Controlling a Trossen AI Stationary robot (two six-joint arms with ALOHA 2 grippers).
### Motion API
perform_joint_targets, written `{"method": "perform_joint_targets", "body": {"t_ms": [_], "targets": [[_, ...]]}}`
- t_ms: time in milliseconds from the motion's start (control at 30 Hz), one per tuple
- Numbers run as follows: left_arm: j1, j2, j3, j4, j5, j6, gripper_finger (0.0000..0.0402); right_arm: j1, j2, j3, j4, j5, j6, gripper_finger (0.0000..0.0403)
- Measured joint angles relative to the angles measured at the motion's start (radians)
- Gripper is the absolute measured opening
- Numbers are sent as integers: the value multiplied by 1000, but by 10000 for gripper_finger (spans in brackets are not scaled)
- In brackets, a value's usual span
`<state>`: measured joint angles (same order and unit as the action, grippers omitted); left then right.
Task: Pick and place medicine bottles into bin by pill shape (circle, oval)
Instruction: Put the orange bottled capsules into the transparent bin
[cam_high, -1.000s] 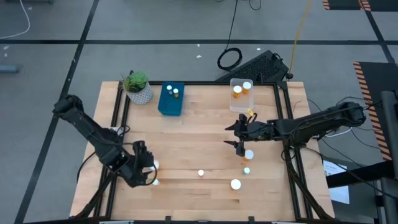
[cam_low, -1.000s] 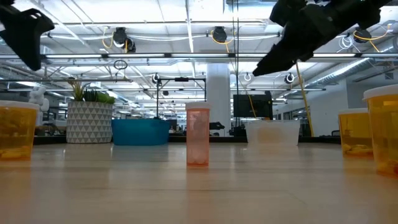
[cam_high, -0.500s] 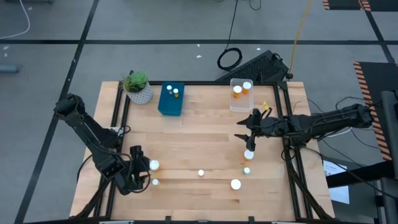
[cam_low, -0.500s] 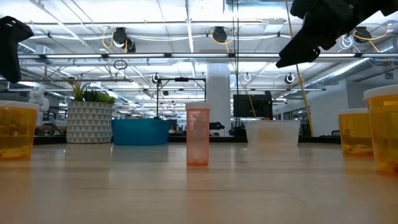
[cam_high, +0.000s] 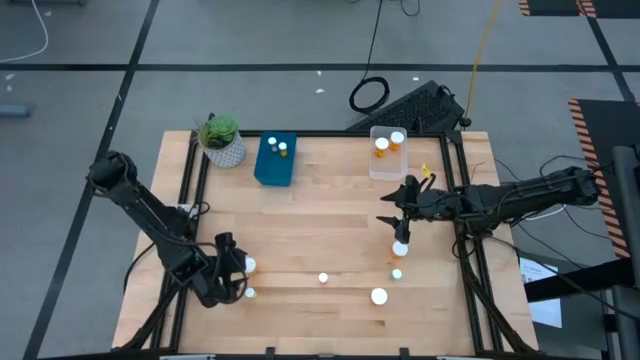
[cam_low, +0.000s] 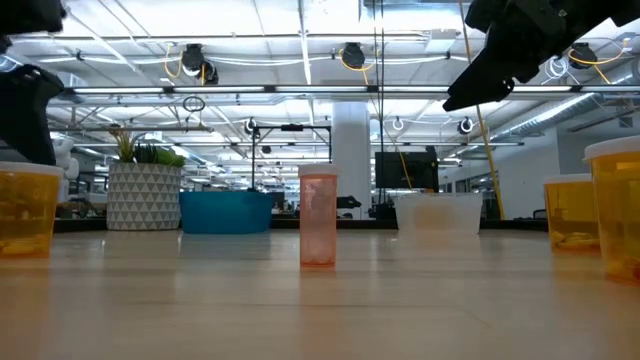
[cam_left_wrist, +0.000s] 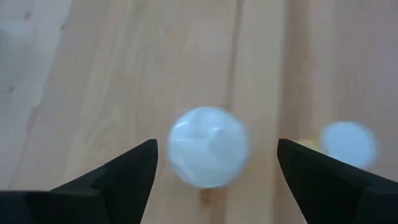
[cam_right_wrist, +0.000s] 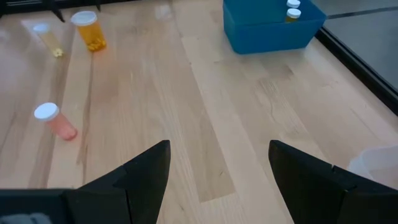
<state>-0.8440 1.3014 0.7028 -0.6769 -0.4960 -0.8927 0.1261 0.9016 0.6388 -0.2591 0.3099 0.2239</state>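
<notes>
**Left gripper poised over a bottle; right gripper empty near the clear bin**

The left gripper (cam_high: 237, 277) hangs at the near left of the wooden counter (cam_high: 320, 215), fingers spread wide and empty. In its wrist view a white-capped medicine bottle (cam_left_wrist: 208, 155) stands centred between them, a position that suits a straight descent and grasp; a second bottle (cam_left_wrist: 348, 143) stands just beside it. The right gripper (cam_high: 398, 212) is likewise open and holds nothing, above another bottle (cam_high: 400, 248) and near the clear bin (cam_high: 389, 165). Three bottles remain along the near edge, including the pink-bodied bottle (cam_low: 318, 217). The blue bin (cam_high: 275, 163) and the clear bin each already contain two, presumably sorted by pill shape. A potted plant (cam_high: 221, 140) stands at the far left corner. No label or writing is legible.
</notes>
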Motion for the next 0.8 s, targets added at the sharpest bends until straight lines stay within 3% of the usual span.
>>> {"method": "perform_joint_targets", "body": {"t_ms": [267, 633, 800], "targets": [[28, 0, -67, 76, 0, 23, 331, 0, 0, 0, 0, 0, 0, 265], [68, 0, -82, 136, 3, 113, 230, 0, 4, 0, 3, 0, 2, 265], [98, -6, -74, 132, 8, 171, 207, 0, 34, 1, 57, 1, 0, 265]]}}
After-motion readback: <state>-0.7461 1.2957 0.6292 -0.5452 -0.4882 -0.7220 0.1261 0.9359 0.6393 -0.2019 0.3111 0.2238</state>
